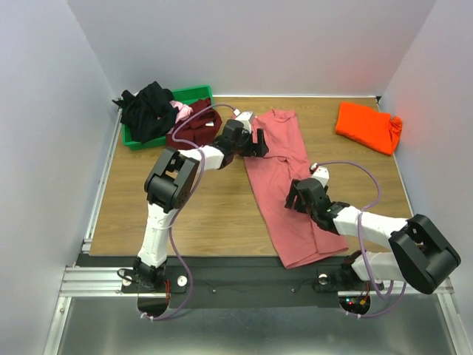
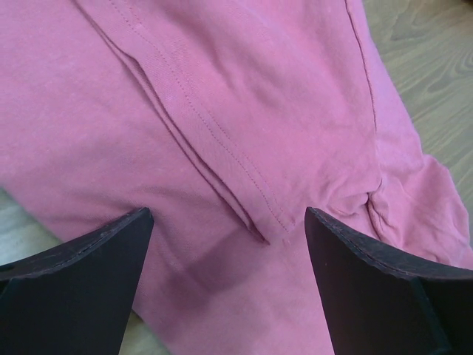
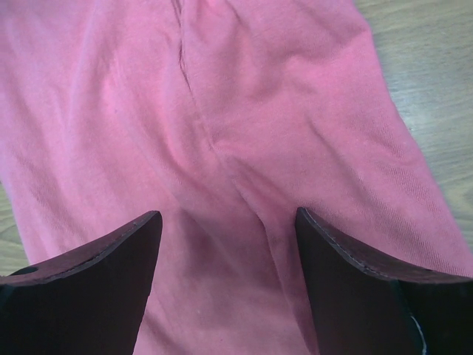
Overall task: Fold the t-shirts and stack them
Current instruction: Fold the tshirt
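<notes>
Salmon-pink t-shirt (image 1: 272, 183) laid out lengthwise mid-worktop, both claws spread over it.
The left claw (image 1: 255, 140) is held wide over the shirt's far half, with a stitched hem (image 2: 222, 148) seen between its fingers. The right claw (image 1: 299, 196) is spread over the near half, and nothing is pinched by either. An orange t-shirt (image 1: 367, 127) is folded at the far right corner of the worktop (image 1: 148, 214). A black t-shirt (image 1: 148, 109) and a light pink t-shirt (image 1: 179, 111) are heaped in the green bin (image 1: 199, 94) at the far left corner, a maroon t-shirt (image 1: 194, 127) spilling over its edge.
</notes>
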Robot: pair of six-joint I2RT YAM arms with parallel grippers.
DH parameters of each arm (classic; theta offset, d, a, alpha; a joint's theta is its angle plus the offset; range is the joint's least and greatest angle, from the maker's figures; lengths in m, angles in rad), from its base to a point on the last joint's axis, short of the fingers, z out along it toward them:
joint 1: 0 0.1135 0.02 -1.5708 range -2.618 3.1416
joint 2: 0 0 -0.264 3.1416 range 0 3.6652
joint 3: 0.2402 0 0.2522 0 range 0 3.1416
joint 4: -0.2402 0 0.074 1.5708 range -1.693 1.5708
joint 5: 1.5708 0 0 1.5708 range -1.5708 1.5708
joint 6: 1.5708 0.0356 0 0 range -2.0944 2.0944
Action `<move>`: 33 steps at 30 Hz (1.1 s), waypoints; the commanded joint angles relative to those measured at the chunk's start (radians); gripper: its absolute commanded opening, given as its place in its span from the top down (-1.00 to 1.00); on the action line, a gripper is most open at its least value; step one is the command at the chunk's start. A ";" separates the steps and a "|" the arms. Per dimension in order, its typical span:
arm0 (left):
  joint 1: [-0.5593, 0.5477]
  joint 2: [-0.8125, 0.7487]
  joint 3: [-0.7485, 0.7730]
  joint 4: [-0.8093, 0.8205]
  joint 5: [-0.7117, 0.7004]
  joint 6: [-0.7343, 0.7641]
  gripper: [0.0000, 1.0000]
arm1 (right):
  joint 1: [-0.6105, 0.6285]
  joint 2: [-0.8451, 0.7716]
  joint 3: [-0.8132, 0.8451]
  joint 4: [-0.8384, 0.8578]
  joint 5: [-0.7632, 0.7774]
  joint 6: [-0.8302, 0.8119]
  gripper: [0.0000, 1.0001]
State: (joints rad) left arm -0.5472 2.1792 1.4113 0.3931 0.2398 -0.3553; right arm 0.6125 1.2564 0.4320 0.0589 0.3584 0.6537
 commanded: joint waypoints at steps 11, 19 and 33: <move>0.055 0.123 0.242 -0.115 0.035 -0.014 -0.93 | 0.030 0.113 0.066 0.064 -0.052 0.031 -0.59; 0.072 0.208 0.392 -0.166 0.039 -0.020 -0.93 | 0.029 0.205 0.142 0.070 -0.026 0.015 -0.63; 0.075 0.186 0.540 -0.240 -0.013 0.078 -0.91 | 0.030 0.146 0.189 0.068 -0.072 -0.032 -0.64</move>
State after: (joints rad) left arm -0.4698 2.4695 1.9388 0.1726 0.2596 -0.3321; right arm 0.6319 1.4666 0.6121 0.1223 0.3012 0.6376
